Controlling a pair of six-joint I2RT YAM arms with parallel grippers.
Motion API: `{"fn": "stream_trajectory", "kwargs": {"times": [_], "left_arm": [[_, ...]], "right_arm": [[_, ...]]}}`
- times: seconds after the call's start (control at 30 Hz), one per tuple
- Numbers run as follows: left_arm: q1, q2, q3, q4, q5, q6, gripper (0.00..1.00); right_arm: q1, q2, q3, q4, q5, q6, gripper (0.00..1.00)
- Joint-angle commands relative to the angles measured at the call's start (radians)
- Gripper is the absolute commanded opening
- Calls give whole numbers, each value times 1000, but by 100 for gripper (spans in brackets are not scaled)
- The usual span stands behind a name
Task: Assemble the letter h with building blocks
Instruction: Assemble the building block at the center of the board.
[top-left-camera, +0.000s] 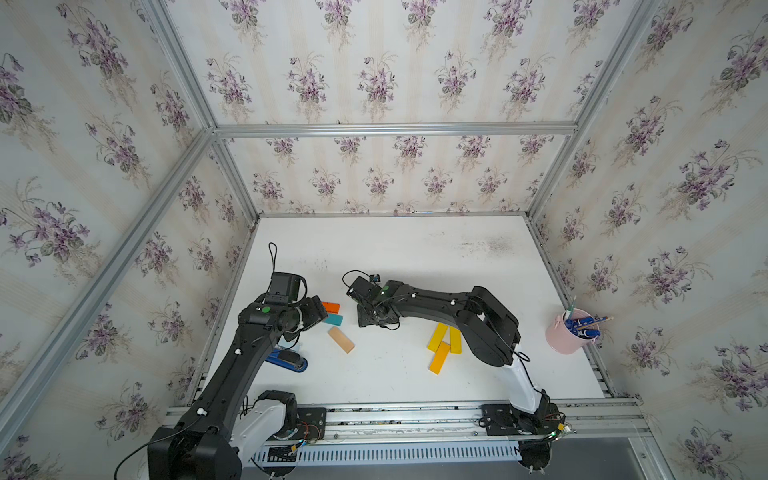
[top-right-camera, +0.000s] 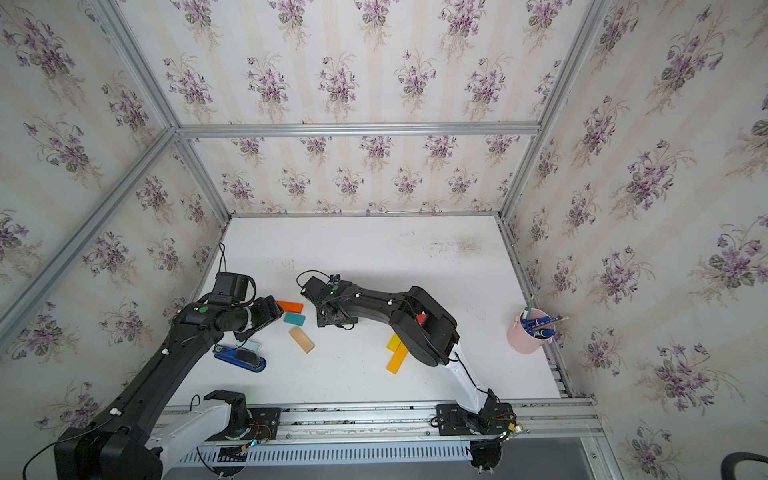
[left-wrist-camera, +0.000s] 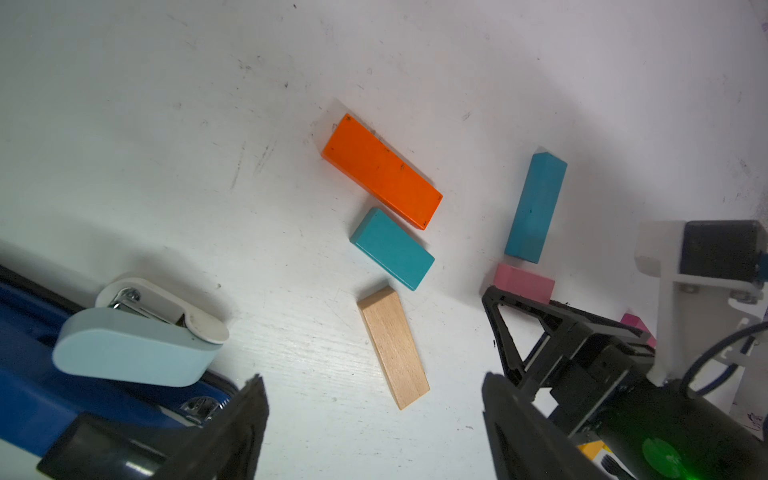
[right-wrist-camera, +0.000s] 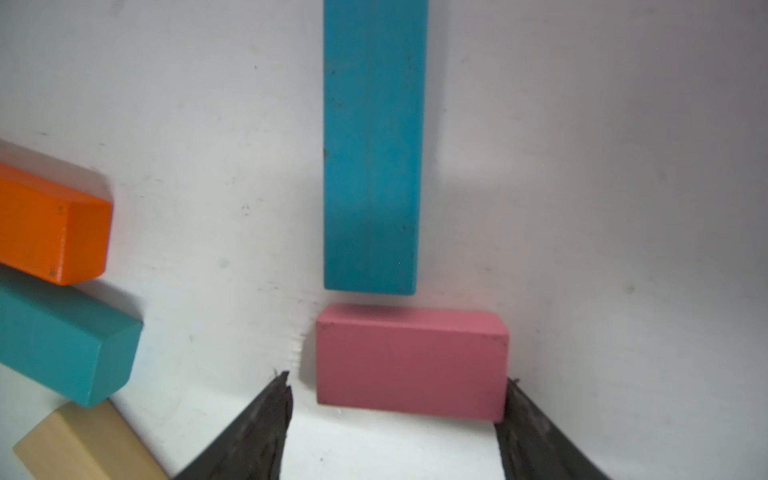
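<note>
The right gripper (right-wrist-camera: 397, 384) stands released around the pink block (right-wrist-camera: 411, 361). One jaw sits right at the block's short end, and the other stands off it with bare table between. The pink block lies flat on the white table (top-left-camera: 415, 257), not lifted.

Just beside the pink block's long side lies the long blue block (right-wrist-camera: 372, 145). It is square to the pink block, with its end facing that long side. A thin strip of table runs between them, and they do not touch.

On the left arm's side of the pink block, three blocks lie close together in a loose row. They are the orange block (left-wrist-camera: 382, 170), the short teal block (left-wrist-camera: 392, 248) and the tan block (left-wrist-camera: 392, 347). The orange and teal ones are almost touching.

The left gripper (left-wrist-camera: 372, 378) hangs over this row with its jaws spread wide and nothing between them. On the far side of the pink block from that row, a corner of a magenta block (left-wrist-camera: 636, 322) peeks out behind the right gripper.

Farther from the pink block, past the tan block, a pale blue stapler (left-wrist-camera: 133, 353) rests against a dark blue stapler (top-left-camera: 286, 360).

On the right arm's side of the pink block, two yellow blocks (top-left-camera: 438, 336) and an amber block (top-left-camera: 439, 358) lie bunched together, partly under the arm. Well apart from the pink block, at the table's right edge, stands a pink cup (top-left-camera: 561, 338) holding pens.
</note>
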Motion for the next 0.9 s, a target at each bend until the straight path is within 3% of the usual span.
{"fn": "stream_trajectory", "kwargs": {"times": [0.0, 0.23, 0.5, 0.87], "left_arm": [[1, 0, -1, 10, 4, 7, 83], [0, -1, -7, 14, 8, 5, 83], [1, -1, -21, 29, 15, 4, 83], [1, -1, -35, 37, 20, 2, 83]], "right_arm": [[1, -1, 2, -3, -6, 12, 73], [1, 3, 8, -10, -1, 14, 73], [15, -17, 7, -56, 57, 2, 86], [-3, 26, 34, -66, 70, -18, 75]]}}
